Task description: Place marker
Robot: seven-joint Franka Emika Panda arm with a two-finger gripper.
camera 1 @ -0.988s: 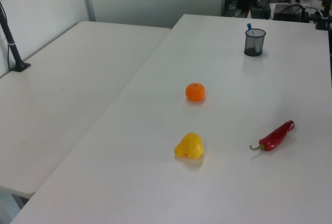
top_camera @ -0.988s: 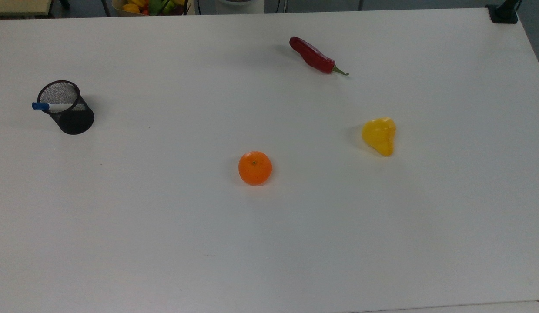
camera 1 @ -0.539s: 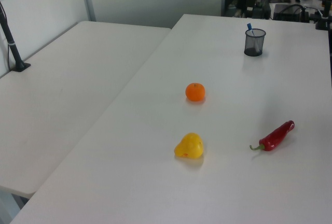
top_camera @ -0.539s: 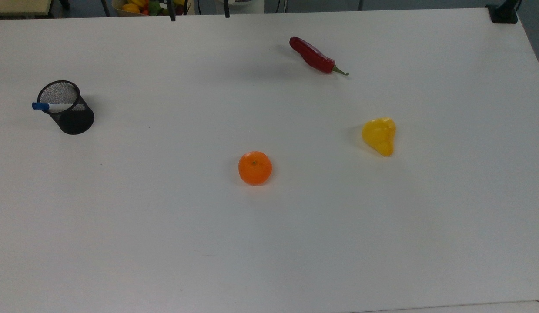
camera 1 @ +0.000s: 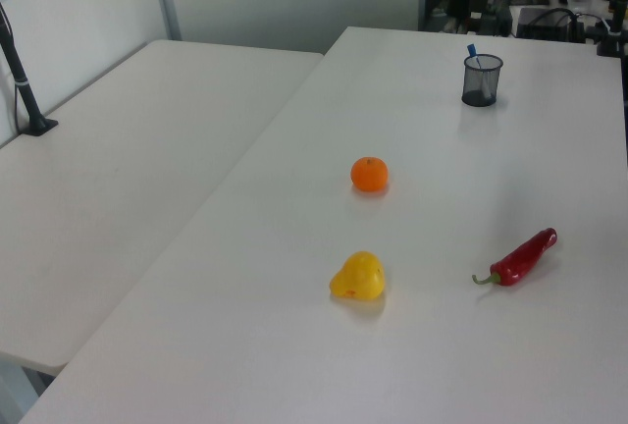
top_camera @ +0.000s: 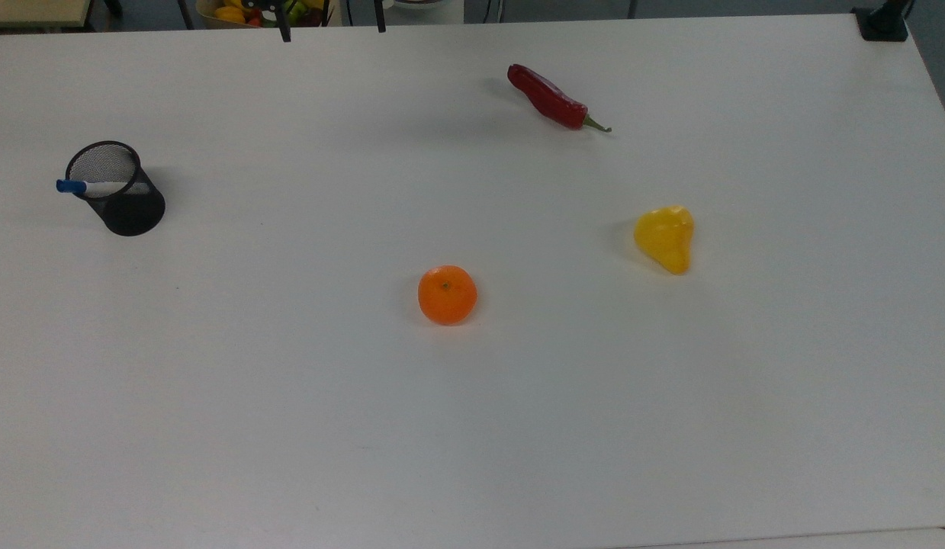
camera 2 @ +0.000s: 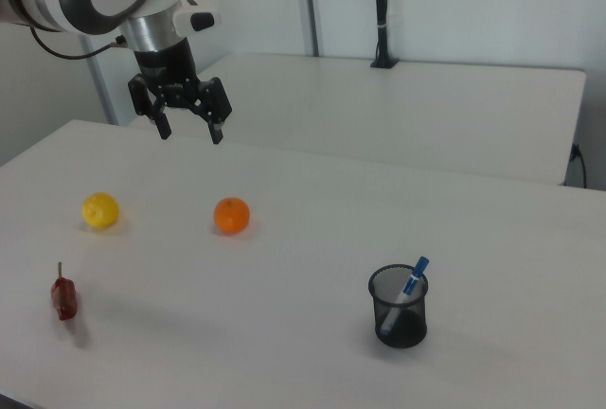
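The marker (top_camera: 79, 185), white-barrelled with a blue cap, stands tilted inside a black mesh cup (top_camera: 129, 210) near the top view's left edge, cap sticking out over the rim. The marker (camera 2: 413, 280) and the cup (camera 2: 399, 319) are at the lower right of the right view; the marker (camera 1: 472, 52) and the cup (camera 1: 482, 83) are at the far end of the table in the left view. My gripper (camera 2: 190, 134) hangs open and empty high above the table, far from the cup. Its two fingertips poke in at the top view's upper edge, either side of the gripper (top_camera: 333, 30).
On the white table lie an orange (top_camera: 447, 294), a yellow pear-shaped fruit (top_camera: 665, 238) and a red chili (top_camera: 552, 99). A basket of fruit (top_camera: 243, 11) sits beyond the far edge. A second table (camera 1: 118, 149) adjoins, with a black post (camera 1: 25, 90).
The gripper's fingertips have come into the top view's upper edge and shifted left. The marker, cup and fruits have not moved.
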